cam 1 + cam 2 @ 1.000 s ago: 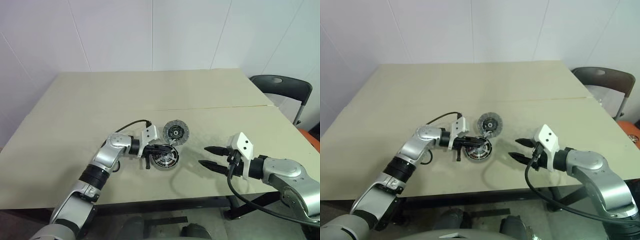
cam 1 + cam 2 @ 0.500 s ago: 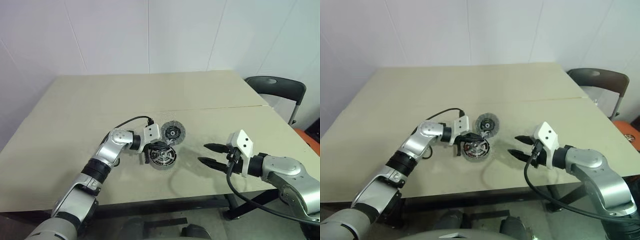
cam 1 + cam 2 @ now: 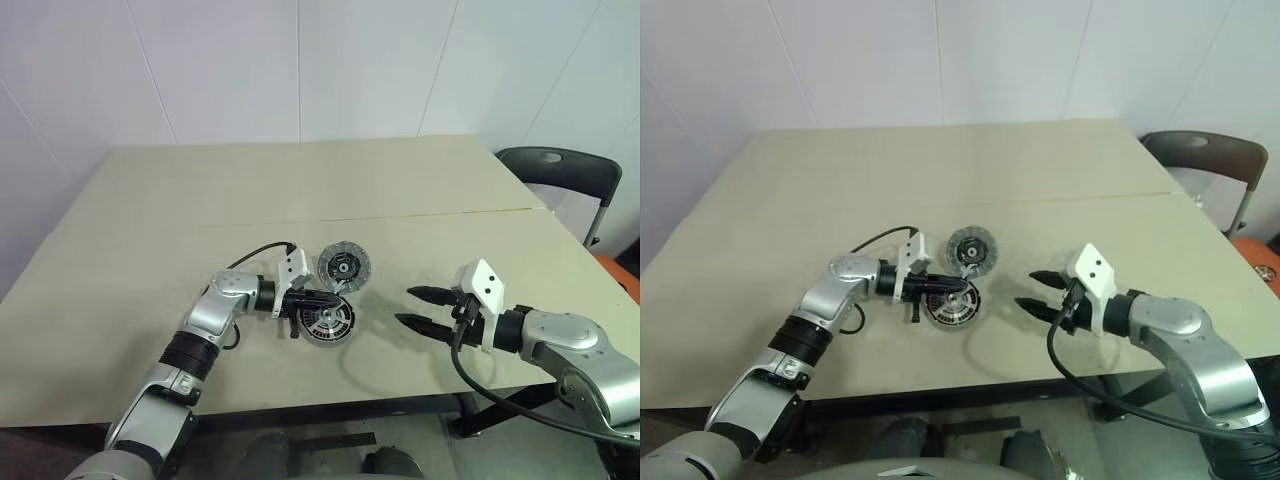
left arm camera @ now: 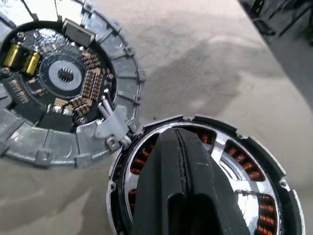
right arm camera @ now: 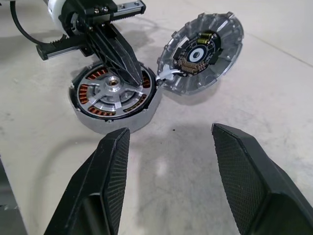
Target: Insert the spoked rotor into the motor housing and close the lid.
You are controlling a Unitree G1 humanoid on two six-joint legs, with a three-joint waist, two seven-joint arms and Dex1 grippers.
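Left gripper [image 3: 318, 298], fingers pressed together with nothing between them, lies over the motor housing [image 3: 328, 324] in the left eye view, tips on its rim toward the lid [image 3: 342, 267]; right gripper [image 3: 418, 310] hangs with fingers spread and empty, well apart from both parts above the table [image 3: 150, 230]. Compared with a second ago the whole picture has shifted, so the camera moved; against the housing the left gripper sits much as it did, and the right one is unchanged.

Left wrist view: the shut fingers [image 4: 188, 191] cover the housing's middle; copper windings [image 4: 140, 161] ring it, silver spokes beneath; the lid lies open just beside, touching at a hinge-like tab [image 4: 113, 128].

Right wrist view: the spoked rotor [image 5: 113, 90] is seated inside the housing, the left fingertips resting on it; I judge insertion done, the fingers likely pressing it home, and the lid still to be closed.
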